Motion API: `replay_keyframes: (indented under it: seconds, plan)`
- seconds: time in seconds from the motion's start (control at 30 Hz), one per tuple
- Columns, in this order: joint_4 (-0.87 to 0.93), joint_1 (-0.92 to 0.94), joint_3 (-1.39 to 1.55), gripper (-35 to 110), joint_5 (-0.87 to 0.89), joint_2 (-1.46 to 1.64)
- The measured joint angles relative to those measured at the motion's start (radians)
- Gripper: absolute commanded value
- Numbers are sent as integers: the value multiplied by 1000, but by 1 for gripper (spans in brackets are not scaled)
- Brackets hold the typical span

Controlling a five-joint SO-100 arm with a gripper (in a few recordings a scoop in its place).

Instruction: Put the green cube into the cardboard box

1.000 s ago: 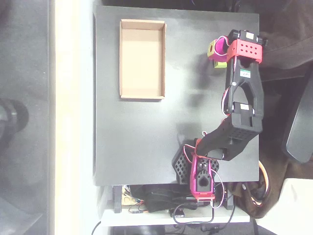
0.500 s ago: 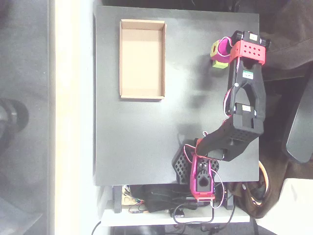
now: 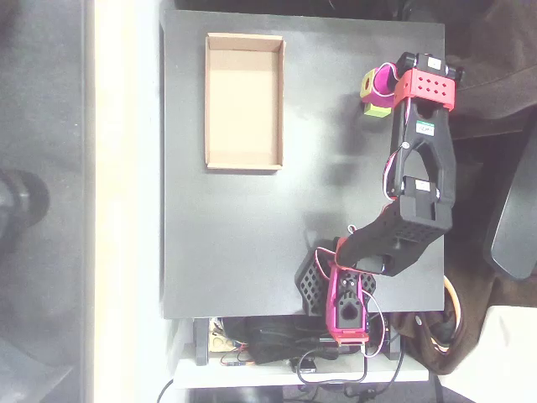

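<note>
Black table [image 3: 243, 227]: your magenta gripper [image 3: 377, 92] covers most of green cube [image 3: 378, 109]; grip state unclear to you. Cardboard box [image 3: 244, 101] well apart.

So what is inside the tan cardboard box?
The shallow tan cardboard box holds nothing: its plain light-brown floor is fully visible. The small lime-green cube sits apart from it, partly covered by the magenta tool.

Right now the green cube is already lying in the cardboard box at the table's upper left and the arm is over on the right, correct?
Not quite. The overhead view shows the green cube at the gripper on the right; the cardboard box at upper left holds nothing.
</note>
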Motion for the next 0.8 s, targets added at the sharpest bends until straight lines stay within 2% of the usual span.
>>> replay_keyframes:
  seconds: [0.8]
  plan:
    - [3,-8,2,11,0,603]
